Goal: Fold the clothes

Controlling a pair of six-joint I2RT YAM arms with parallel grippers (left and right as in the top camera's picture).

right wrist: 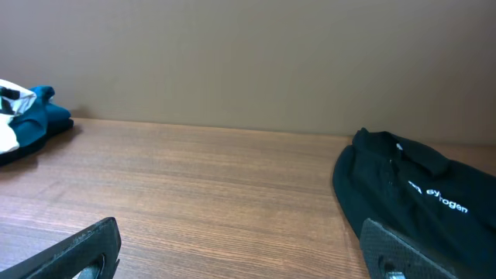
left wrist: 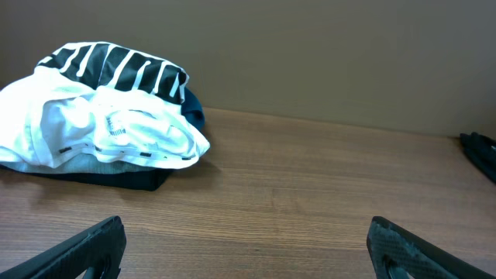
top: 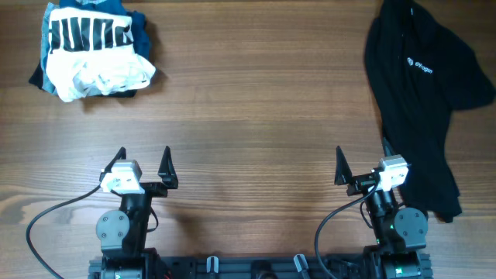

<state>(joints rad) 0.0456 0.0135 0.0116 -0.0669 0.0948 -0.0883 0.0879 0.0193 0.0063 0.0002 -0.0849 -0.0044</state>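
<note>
The black short-sleeved shirt [top: 422, 85] lies crumpled at the table's right side, its small white logo facing up. It also shows at the right of the right wrist view [right wrist: 422, 198], and a dark edge of it at the far right of the left wrist view [left wrist: 482, 151]. My right gripper [top: 362, 161] is open and empty near the front edge, its right finger at the shirt's left edge; the right wrist view [right wrist: 240, 248] shows bare wood between its fingers. My left gripper [top: 143, 159] is open and empty at the front left, also over bare wood in the left wrist view [left wrist: 248, 248].
A bundle of white and blue garments with a black-and-white striped print [top: 93, 50] sits at the table's back left. It also shows in the left wrist view [left wrist: 101, 116], and its blue edge in the right wrist view [right wrist: 31, 124]. Wooden tabletop [top: 248, 116] lies between bundle and shirt.
</note>
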